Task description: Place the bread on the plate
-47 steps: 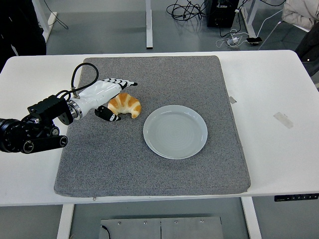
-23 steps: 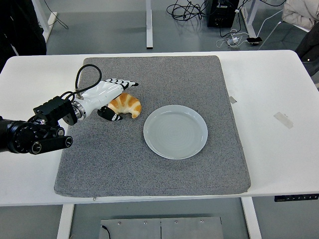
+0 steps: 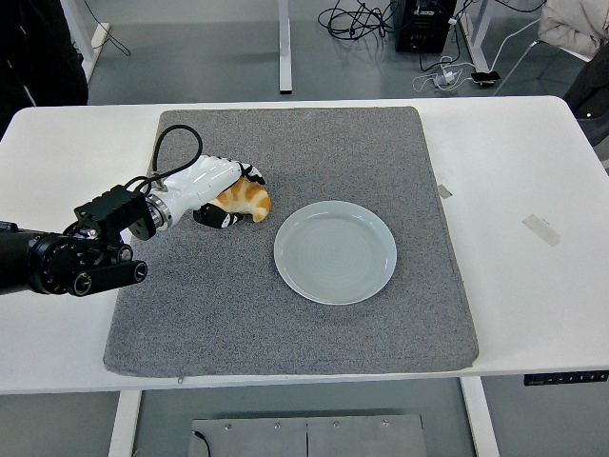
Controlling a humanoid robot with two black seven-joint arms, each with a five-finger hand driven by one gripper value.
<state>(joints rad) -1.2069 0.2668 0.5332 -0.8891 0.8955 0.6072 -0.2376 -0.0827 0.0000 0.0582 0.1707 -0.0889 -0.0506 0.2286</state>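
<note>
Head view
Bread: a croissant (image 3: 245, 199) lay on the grey mat (image 3: 285, 324), left of the plate (image 3: 335, 251) and close to its rim without touching it.
Left hand: the hand (image 3: 211, 188) came in from the left edge and sat over the bread's left end, white back uppermost.
Fingers: the upper fingers (image 3: 249, 173) curled over the top of the bread and the thumb (image 3: 217, 219) tucked in below it, so the hand looked clenched around the bread; whether the grasp was firm could not be told.
Lift: the bread appeared to rest on the mat, not raised.
Key relation: the bread sat between fingers and thumb, its free end poking out to the right, toward the plate. Its long axis ran roughly left to right, more or less in line with the reach of the arm.
Nearer arm: only the left arm showed; the right was out of view.
Plate: it held nothing and lay to the right of and slightly nearer than the bread.
Judged step: grasp closing, with the carry to the right and the set-down on the plate not yet done.
Risk: a soft, curved pastry may slip or crush in a partial pinch.
</note>
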